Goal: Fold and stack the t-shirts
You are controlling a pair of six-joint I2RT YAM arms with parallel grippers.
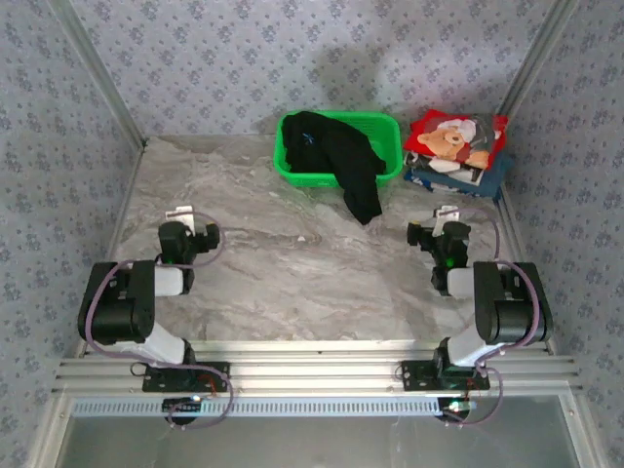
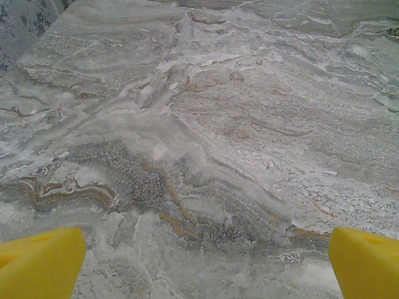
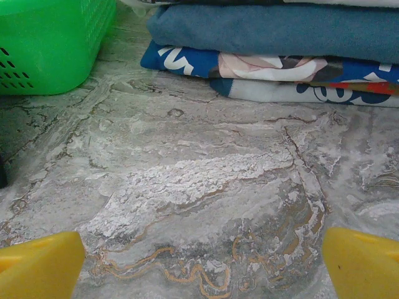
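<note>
A plain black t-shirt [image 1: 343,156] lies crumpled in the green basket [image 1: 292,166], one end hanging over its front rim onto the table. A stack of folded t-shirts [image 1: 456,151] sits at the back right, the red teddy-bear one [image 1: 450,136] on top. In the right wrist view the stack's lower layers [image 3: 274,37] show blue and white edges. My left gripper [image 1: 178,214] rests low at the left, open, over bare marble [image 2: 206,187]. My right gripper [image 1: 448,215] stands open a little in front of the stack, nothing between its yellow fingertips [image 3: 358,265].
The green basket's corner [image 3: 50,43] stands at the upper left of the right wrist view. Patterned walls close in the table on three sides. Bare marble tabletop [image 1: 292,273] lies between the two arms.
</note>
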